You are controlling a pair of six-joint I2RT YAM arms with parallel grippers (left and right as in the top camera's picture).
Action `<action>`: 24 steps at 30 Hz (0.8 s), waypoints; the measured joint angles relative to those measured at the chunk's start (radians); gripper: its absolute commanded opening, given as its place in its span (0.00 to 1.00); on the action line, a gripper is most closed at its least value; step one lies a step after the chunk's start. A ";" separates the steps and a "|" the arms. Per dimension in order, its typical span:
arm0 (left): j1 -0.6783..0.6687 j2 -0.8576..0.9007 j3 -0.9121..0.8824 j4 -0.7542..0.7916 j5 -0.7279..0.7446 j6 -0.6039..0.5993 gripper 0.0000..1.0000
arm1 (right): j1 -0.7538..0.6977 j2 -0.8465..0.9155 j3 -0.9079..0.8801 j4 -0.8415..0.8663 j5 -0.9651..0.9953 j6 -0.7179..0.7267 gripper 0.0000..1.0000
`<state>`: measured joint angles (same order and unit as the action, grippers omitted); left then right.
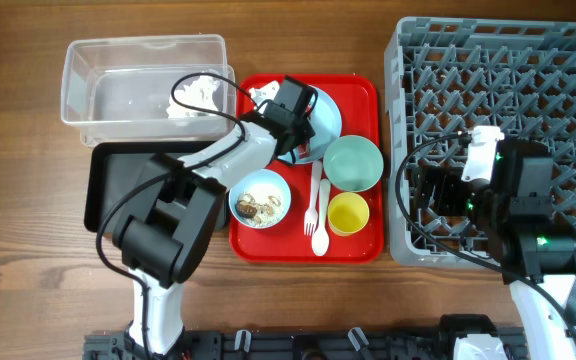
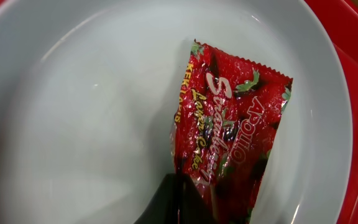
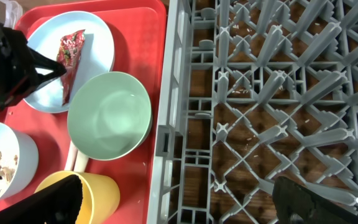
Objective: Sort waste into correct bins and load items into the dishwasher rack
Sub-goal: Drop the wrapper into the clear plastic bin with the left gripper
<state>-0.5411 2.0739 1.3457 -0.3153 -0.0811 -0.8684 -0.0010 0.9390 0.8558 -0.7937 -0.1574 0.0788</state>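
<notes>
The red snack wrapper [image 2: 229, 130] lies on the pale blue plate [image 2: 73, 112] at the back of the red serving tray [image 1: 363, 90]. My left gripper [image 2: 182, 205] is low over the plate [image 1: 328, 112], its fingers closed together on the wrapper's near end. The wrapper also shows in the right wrist view [image 3: 70, 56]. My right gripper [image 3: 179, 199] is open and empty, above the left part of the grey dishwasher rack [image 1: 508, 70]. The mint bowl [image 1: 353, 162], yellow cup [image 1: 348, 213], the blue bowl with food scraps [image 1: 260, 198], and the white fork and spoon [image 1: 318, 215] sit on the serving tray.
The clear tub [image 1: 88, 75] at the back left holds the white tissue [image 1: 196, 95]. The black tray [image 1: 108, 185] lies in front of it, partly under my left arm. The rack fills the right side of the table.
</notes>
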 measured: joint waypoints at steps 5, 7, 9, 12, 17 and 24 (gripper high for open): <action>0.063 -0.171 -0.005 -0.085 0.000 0.115 0.04 | 0.000 0.000 0.000 -0.001 0.000 0.000 1.00; 0.120 -0.265 -0.004 -0.121 -0.001 0.132 0.04 | 0.000 0.000 0.000 -0.002 0.000 0.000 1.00; 0.191 -0.319 -0.004 -0.144 0.000 0.147 0.04 | 0.000 0.000 0.000 -0.002 0.000 0.000 1.00; 0.313 -0.339 -0.004 -0.154 -0.008 0.186 0.04 | 0.000 0.000 0.000 -0.003 0.000 0.000 1.00; 0.477 -0.339 -0.004 -0.164 -0.008 0.220 0.54 | 0.000 0.000 0.000 -0.003 0.000 0.000 1.00; 0.525 -0.344 -0.004 -0.161 0.000 0.360 0.62 | 0.000 0.000 0.000 -0.003 0.000 0.000 1.00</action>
<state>-0.0158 1.7302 1.3415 -0.4763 -0.0811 -0.5079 -0.0010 0.9390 0.8558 -0.7967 -0.1574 0.0788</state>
